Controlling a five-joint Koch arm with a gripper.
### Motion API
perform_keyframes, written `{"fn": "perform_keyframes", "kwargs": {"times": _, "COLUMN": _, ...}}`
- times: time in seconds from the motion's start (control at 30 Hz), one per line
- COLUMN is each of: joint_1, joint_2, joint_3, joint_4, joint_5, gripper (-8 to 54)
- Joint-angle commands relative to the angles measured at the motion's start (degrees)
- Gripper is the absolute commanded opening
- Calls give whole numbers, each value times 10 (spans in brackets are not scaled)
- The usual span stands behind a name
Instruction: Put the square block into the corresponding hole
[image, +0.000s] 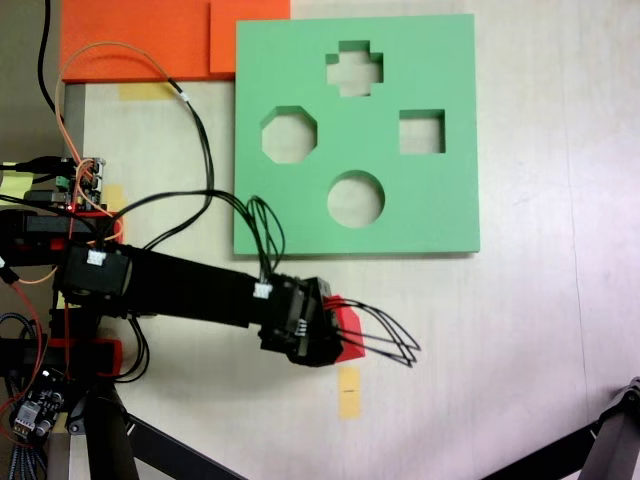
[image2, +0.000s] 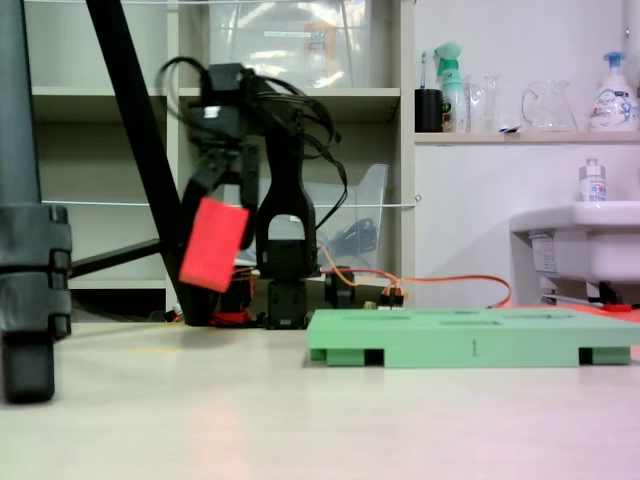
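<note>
The pincer (image2: 218, 215) is closed on the square block (image2: 213, 244), a bright red foam cube which hangs tilted well above the tabletop (image2: 300, 420) in a fixed view from the side. In a fixed view from above, the red block (image: 347, 330) shows just under the black wrist of the arm (image: 190, 285), below the lower edge of the green foam board (image: 440, 215) and clear of it. The corresponding hole (image: 421, 131) is the square cutout near the right side of the board, so from the block it lies up and somewhat to the right in this view, across the board. The round cutout (image: 356, 198) stands almost directly between them, and the octagonal cutout (image: 289, 134) and the cross-shaped cutout (image: 354, 68) lie further to the left and top. The board is raised a little, but the block seems high enough to pass over its edge. The block probably must be turned level and square to the hole before lowering. A yellow-orange tape strip (image: 348, 390) lies on the tabletop just below the pincer, and loose black cables (image: 262, 225) loop over the board's lower left corner.
</note>
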Motion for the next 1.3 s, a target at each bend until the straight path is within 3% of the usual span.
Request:
{"fn": "perform_keyframes", "kwargs": {"times": 0.0, "joint_1": -53, "joint_2": 38, "joint_3": -21, "joint_4": 20, "joint_5": 84, "gripper": 137}}
{"fn": "perform_keyframes", "kwargs": {"times": 0.2, "joint_1": -236, "joint_2": 60, "joint_3": -25, "joint_4": -116, "joint_5": 293, "gripper": 137}}
{"fn": "perform_keyframes", "kwargs": {"times": 0.63, "joint_1": -413, "joint_2": -162, "joint_3": -260, "joint_4": -137, "joint_5": 622, "gripper": 136}}
{"fn": "perform_keyframes", "kwargs": {"times": 0.87, "joint_1": -418, "joint_2": -255, "joint_3": -392, "joint_4": -106, "joint_5": 610, "gripper": 137}}
{"fn": "perform_keyframes", "kwargs": {"times": 1.27, "joint_1": -419, "joint_2": -314, "joint_3": -430, "joint_4": -105, "joint_5": 543, "gripper": 138}}
